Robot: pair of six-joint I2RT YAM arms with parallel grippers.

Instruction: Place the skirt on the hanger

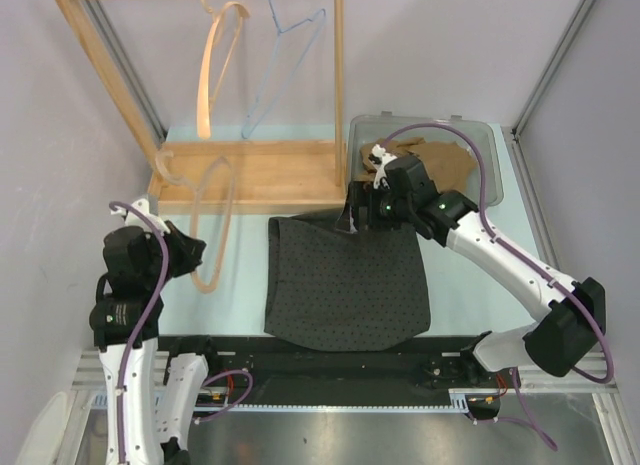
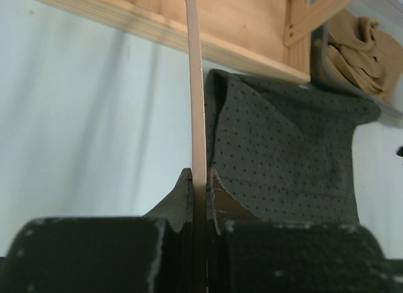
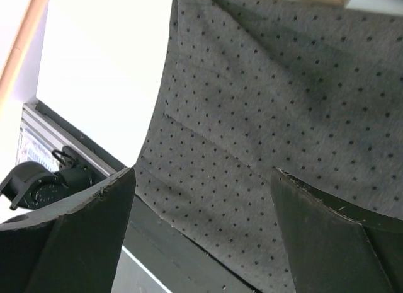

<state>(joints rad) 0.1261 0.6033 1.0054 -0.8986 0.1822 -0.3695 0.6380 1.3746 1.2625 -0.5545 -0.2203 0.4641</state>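
Observation:
A dark grey dotted skirt (image 1: 345, 285) lies flat on the table in the middle. My left gripper (image 1: 195, 253) is shut on a pale wooden hanger (image 1: 212, 210), which it holds left of the skirt. In the left wrist view the hanger's thin bar (image 2: 195, 85) runs up from between the closed fingers (image 2: 199, 179), with the skirt (image 2: 283, 154) to the right. My right gripper (image 1: 365, 210) is open and empty over the skirt's far edge. In the right wrist view the skirt (image 3: 264, 91) fills the space between the spread fingers (image 3: 201, 179).
A wooden rack (image 1: 260, 175) stands at the back left. A second wooden hanger (image 1: 215, 65) and a blue wire hanger (image 1: 285, 65) hang on it. A grey bin (image 1: 490, 145) with brown cloth (image 1: 440, 160) sits at the back right. A black rail (image 1: 330, 370) runs along the near edge.

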